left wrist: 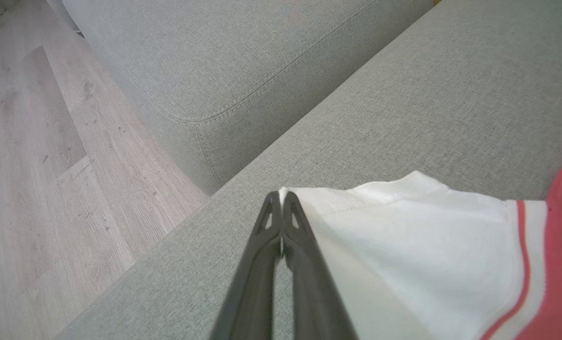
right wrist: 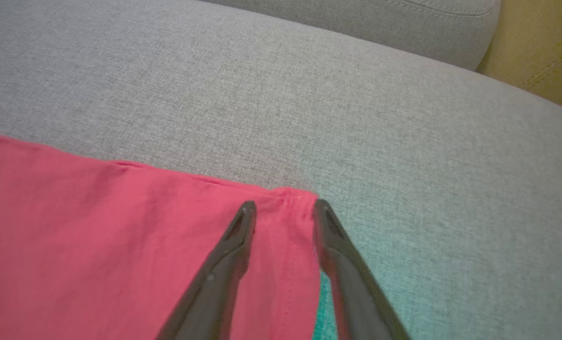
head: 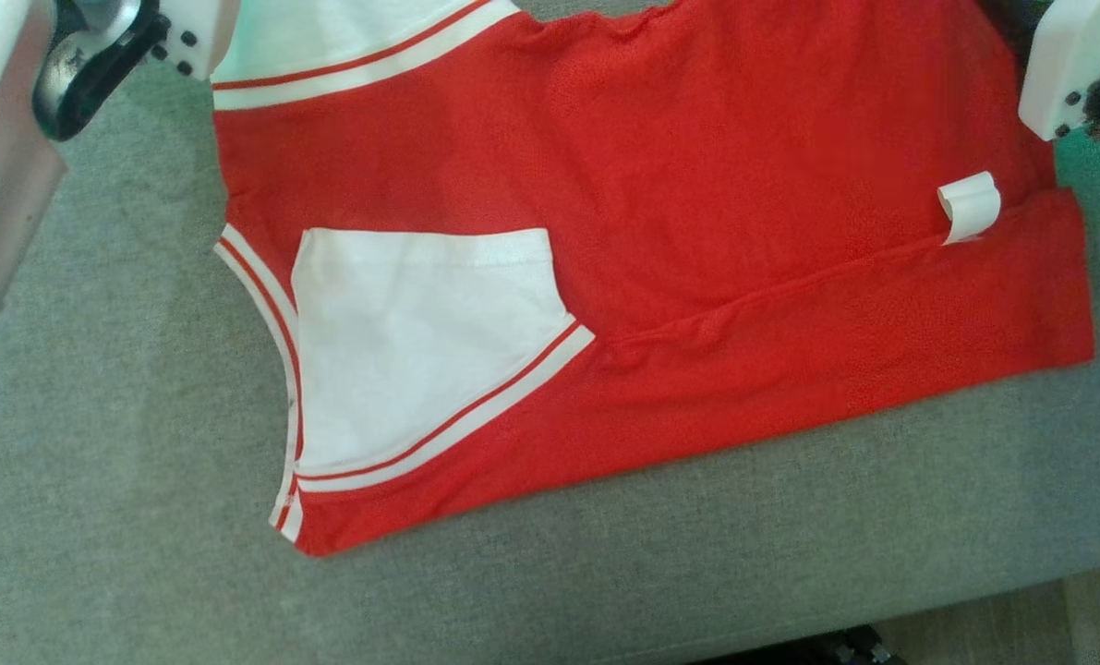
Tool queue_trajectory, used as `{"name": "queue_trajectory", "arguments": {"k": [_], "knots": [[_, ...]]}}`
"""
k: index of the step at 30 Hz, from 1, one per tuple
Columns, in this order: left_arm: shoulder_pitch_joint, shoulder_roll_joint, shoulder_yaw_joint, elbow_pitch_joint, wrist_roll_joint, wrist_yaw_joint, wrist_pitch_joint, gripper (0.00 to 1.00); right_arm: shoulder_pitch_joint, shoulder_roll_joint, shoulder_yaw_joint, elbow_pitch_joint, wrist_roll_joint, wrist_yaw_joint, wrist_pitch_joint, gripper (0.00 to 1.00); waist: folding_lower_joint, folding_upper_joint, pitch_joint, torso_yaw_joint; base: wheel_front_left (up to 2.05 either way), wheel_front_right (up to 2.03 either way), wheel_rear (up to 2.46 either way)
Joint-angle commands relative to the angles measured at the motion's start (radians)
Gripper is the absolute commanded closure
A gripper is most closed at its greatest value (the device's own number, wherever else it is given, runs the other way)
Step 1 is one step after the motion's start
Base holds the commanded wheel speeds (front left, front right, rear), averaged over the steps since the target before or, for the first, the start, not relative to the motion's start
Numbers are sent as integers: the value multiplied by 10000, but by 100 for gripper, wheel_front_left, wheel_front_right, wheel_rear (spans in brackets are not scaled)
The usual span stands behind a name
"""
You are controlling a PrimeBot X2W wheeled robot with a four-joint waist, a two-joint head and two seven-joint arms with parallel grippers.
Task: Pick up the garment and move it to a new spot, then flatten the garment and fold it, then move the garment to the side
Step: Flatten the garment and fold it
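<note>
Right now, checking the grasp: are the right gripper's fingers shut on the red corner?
No, the right gripper stands open astride the garment corner.

Grey fabric sofa seat, sound; stitched grey cushion adjoining. Pale wood-plank floor to left. Yellow upholstery far right.

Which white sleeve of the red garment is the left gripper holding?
The far white sleeve, at the head view's top edge; left gripper shut on its corner; near white sleeve lies flat, untouched.
</note>
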Motion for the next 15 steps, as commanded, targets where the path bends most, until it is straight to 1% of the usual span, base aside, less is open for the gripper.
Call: {"name": "queue_trajectory", "arguments": {"k": [1, 3, 5, 7, 8, 9, 10, 11, 15], "knots": [[-682, 292, 306, -176, -56, 29, -104, 100, -123, -195, 21, -34, 137, -9, -135, 44, -1, 0, -11, 1, 0, 0, 0], [-714, 285, 247, -144, -86, 27, -129, 100, -187, -183, 155, 104, 220, -9, -152, 56, -1, 0, -18, 4, 0, 0, 0], [-753, 279, 187, -121, -110, 25, -151, 100, -282, -193, 281, 273, 257, -9, -166, 60, -1, 0, -13, 10, 0, 0, 0], [-791, 267, 126, -103, -139, 23, -178, 100, -378, -210, 380, 460, 284, -9, -203, 67, -1, 0, -4, 25, 0, 0, 0], [-791, 267, 126, -103, -139, 23, -178, 100, -378, -210, 380, 460, 284, -9, -203, 67, -1, 0, -4, 25, 0, 0, 0], [-801, 256, 96, -90, -154, 23, -199, 100, -413, -211, 430, 561, 295, -9, -213, 71, -1, 0, -9, 37, 0, 0, 0], [-808, 247, 64, -73, -172, 22, -219, 100, -438, -209, 485, 654, 318, -9, -211, 83, -1, 0, -14, 47, 0, 0, 0], [-816, 240, 30, -56, -190, 21, -238, 100, -461, -207, 531, 741, 343, -9, -215, 100, -1, 0, -18, 56, 0, 0, 0], [-861, 271, -84, -19, -247, 19, -406, 100, -542, -205, 722, 927, 499, -9, -280, 100, -1, 0, -19, 81, 0, 0, 0]]}}
